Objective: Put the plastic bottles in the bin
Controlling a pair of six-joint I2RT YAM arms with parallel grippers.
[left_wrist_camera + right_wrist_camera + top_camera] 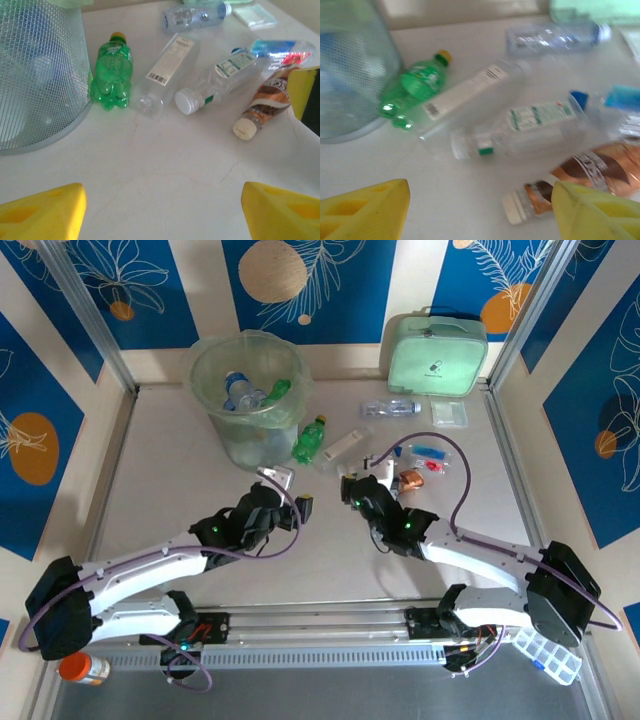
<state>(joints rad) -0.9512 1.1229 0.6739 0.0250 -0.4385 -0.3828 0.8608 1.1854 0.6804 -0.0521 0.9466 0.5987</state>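
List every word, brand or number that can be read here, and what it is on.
No text can be read.
clear bottle with barcode label: print too small.
clear bottle with white cap: label too small.
green bottle: label blurred.
brown bottle: label blurred.
mint-green case: logo too small.

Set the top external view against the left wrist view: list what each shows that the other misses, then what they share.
Top external adds the mint-green case, the orange-capped jar by the left arm's base, and bottles lying inside the bin. Left wrist adds close detail: the barcode on the label of the clear bottle, and the bin's mesh wall. Both share the green bottle lying beside the bin, with that clear bottle next to it.
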